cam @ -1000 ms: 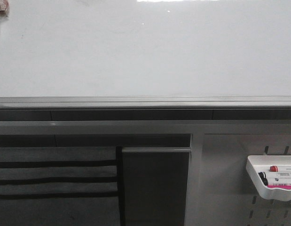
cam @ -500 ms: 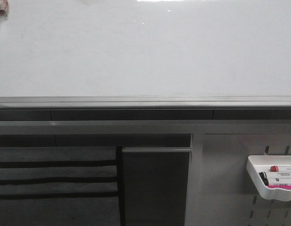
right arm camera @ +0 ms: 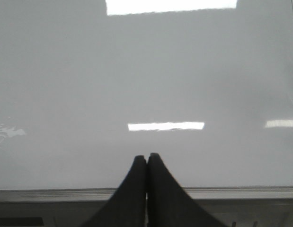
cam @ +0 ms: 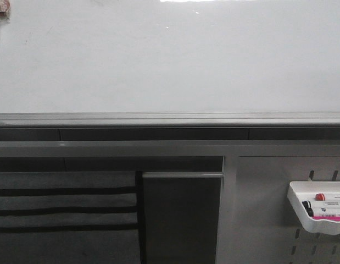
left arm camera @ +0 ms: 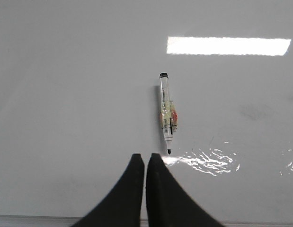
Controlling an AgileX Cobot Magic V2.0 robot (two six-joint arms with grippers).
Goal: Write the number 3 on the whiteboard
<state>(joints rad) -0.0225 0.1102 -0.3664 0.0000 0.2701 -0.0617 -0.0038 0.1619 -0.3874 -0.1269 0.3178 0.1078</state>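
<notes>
While unmarked: the whiteboard (cam: 170, 60) lies ahead of both end effectors.
Left end effector (left arm camera: 145, 158): pressed together, empty.
Marker (left arm camera: 166, 113): on the board, tip just beyond left fingertips.
Right end effector (right arm camera: 146, 158): pressed together, empty.

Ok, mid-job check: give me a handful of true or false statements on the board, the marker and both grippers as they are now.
1. A 3 is drawn on the whiteboard. False: no digit shows in any view.
2. A marker lies on the board, uncapped. True.
3. The left gripper holds the marker. False: its fingers are closed on nothing, and the marker lies apart from them.
4. The right gripper is shut and empty. True.
5. The white tray on the perforated panel is empty. False: markers lie in it.
</notes>
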